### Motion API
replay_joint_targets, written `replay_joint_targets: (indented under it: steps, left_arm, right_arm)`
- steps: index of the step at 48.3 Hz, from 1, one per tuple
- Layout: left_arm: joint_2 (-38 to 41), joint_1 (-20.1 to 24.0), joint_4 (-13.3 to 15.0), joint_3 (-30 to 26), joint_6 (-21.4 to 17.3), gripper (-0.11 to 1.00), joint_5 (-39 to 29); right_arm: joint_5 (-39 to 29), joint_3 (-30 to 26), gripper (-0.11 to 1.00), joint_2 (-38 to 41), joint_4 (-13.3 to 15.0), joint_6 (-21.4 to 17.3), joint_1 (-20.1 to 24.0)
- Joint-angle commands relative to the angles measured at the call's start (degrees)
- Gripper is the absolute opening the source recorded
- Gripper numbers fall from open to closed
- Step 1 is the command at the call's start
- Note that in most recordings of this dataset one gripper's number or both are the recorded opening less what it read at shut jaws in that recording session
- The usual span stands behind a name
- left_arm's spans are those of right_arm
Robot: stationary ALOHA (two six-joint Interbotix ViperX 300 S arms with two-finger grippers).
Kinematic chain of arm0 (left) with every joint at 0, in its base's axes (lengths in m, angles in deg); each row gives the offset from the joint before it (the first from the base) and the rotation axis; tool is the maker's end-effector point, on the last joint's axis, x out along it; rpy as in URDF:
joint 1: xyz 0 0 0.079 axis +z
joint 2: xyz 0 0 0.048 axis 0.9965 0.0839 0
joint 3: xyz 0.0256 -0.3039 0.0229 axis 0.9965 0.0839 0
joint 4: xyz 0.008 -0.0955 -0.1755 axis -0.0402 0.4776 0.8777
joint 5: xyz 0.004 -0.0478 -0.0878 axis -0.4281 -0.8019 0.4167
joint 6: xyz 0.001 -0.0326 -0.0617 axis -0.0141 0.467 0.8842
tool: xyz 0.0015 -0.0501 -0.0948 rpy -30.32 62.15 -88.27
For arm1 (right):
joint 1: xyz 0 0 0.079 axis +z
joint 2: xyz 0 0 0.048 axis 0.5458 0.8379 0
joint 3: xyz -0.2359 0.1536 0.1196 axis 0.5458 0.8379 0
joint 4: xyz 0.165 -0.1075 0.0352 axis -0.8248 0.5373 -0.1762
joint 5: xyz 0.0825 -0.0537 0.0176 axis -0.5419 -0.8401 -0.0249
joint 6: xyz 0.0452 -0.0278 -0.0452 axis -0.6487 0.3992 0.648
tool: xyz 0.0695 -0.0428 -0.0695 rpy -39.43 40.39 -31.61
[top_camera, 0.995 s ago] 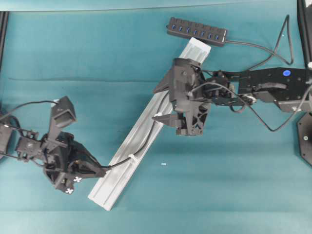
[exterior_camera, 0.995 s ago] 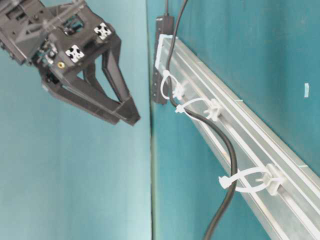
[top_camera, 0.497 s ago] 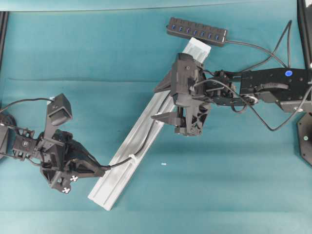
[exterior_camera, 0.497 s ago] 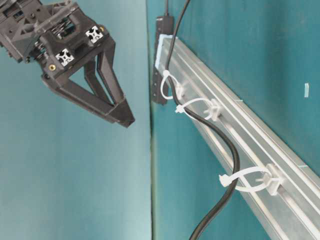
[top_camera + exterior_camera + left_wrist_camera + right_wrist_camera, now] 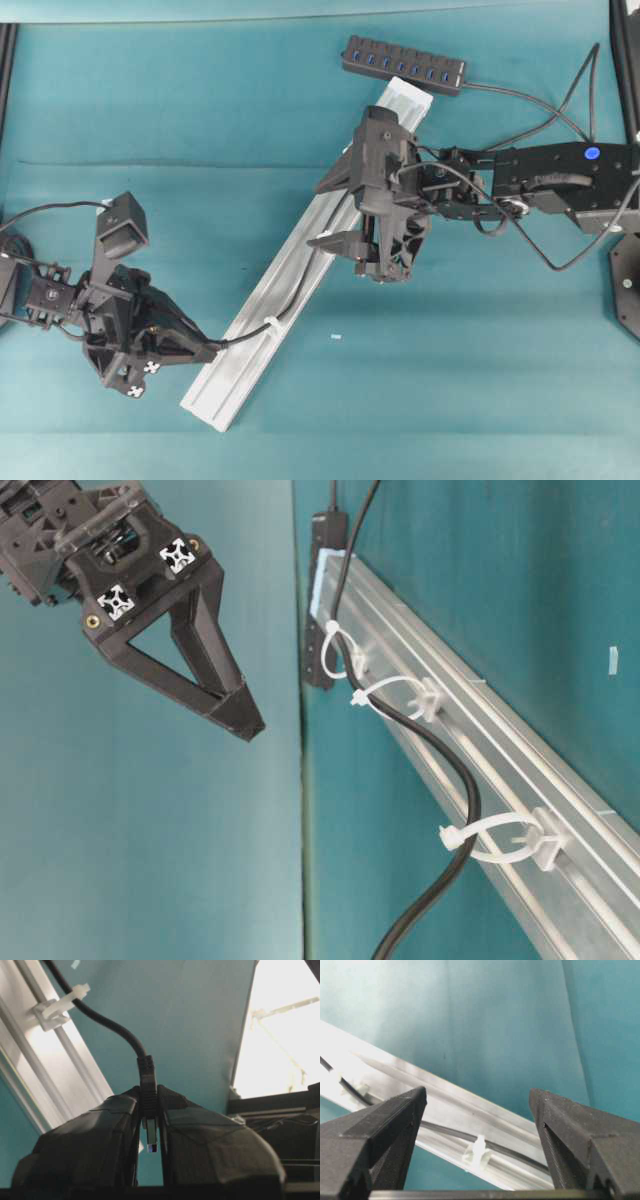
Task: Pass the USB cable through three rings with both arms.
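On the teal bench the cable [image 5: 452, 780] runs through all three rings [image 5: 490, 838] on the rail [image 5: 290, 275] — limp and light, best pinched at its stiff plug, as the left end effector [image 5: 149, 1125] does — right end effector [image 5: 477, 1105] spread wide.

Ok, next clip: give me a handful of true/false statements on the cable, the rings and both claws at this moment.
1. The left claw is shut on the plug of the USB cable. True.
2. The right claw is clamped on the cable. False: its fingers stand wide apart above the rail, holding nothing.
3. The table-level view shows the cable running through all three rings. True.
4. The black hub lies at the rail's lower end, beside the left claw. False: it lies beyond the rail's upper end.
5. The plug's metal tip shows between the left claw's fingers. True.
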Motion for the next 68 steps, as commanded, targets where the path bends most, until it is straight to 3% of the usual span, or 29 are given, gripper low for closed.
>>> replay_joint_targets:
  steps: [1, 7, 10, 21, 26, 35, 45, 49, 61, 68]
  left_arm:
    - [-1.8, -0.2, -0.3, -1.5, -0.3, 0.1, 0.5]
    - [-1.4, -0.2, -0.3, -1.7, -1.1, 0.1, 0.5]
    - [-1.2, -0.2, -0.3, -1.8, -1.3, 0.16, 0.5]
    - [-1.2, -0.2, -0.3, -1.8, -2.1, 0.78, 0.5]
    - [-1.2, -0.2, -0.3, -1.8, -2.8, 0.97, 0.5]
    - [-2.6, 0.2, -0.3, -2.5, -5.9, 0.95, 0.6]
    - [-8.9, 1.7, -0.3, -3.0, -10.3, 0.95, 0.5]
    - [-12.0, 3.2, -0.3, -2.7, -13.9, 0.95, 0.6]
    - [-21.4, 9.4, -0.3, -1.4, -29.8, 0.95, 0.5]
    - [-26.3, 11.5, -0.3, -0.4, -35.4, 0.95, 0.5]
  right_arm:
    - [0.5, -0.5, 0.87, -0.4, -0.1, -0.8, 0.3]
    - [0.6, -0.7, 0.87, -0.4, -0.1, -0.9, 0.4]
    - [0.8, -0.8, 0.87, -0.4, -0.1, -1.0, 0.6]
    - [1.0, -0.8, 0.87, -0.4, -0.1, -2.0, 1.0]
    - [1.0, -0.8, 0.87, -0.4, -0.1, -4.6, 1.0]
    - [0.8, -0.4, 0.87, -2.1, -0.1, -8.6, 1.0]
    - [1.4, 0.4, 0.87, -5.7, -0.1, -8.6, 1.1]
    - [1.4, 0.6, 0.87, -7.6, 0.0, -8.3, 1.0]
    - [1.5, 3.7, 0.87, -15.6, 0.3, -8.6, 0.9]
    - [1.3, 6.4, 0.87, -22.1, 0.3, -8.7, 0.9]
